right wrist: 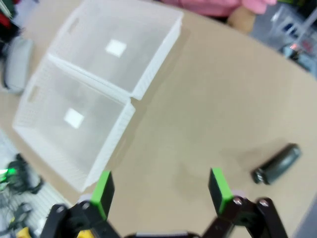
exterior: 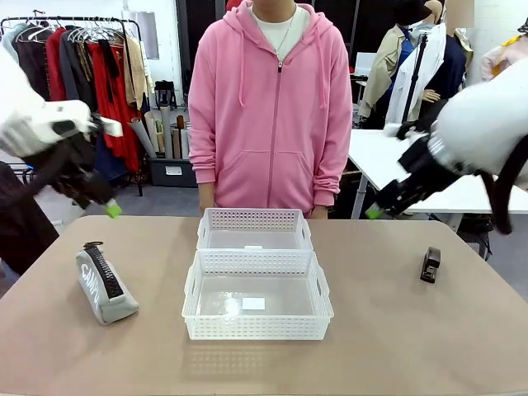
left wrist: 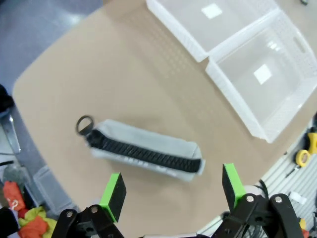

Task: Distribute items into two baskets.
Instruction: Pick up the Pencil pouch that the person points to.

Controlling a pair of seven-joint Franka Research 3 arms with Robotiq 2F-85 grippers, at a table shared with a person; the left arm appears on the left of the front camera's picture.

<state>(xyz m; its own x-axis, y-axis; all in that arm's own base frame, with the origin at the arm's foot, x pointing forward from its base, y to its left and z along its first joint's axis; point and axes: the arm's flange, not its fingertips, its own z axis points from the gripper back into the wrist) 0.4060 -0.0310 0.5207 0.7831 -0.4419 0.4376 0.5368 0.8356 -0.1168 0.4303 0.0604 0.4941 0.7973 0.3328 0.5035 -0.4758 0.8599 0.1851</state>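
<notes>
The smaller basket stands at twelve o'clock of the larger basket, both empty. The grey zipper pouch lies at their nine o'clock, the black stapler at three (both well clear of the rims). The left gripper hangs over the pouch and the right gripper near the stapler, each spread wide and empty. Pinched at one end, the long pouch may sag and snag a rim. The low stapler could skid away under a closing grip.
</notes>
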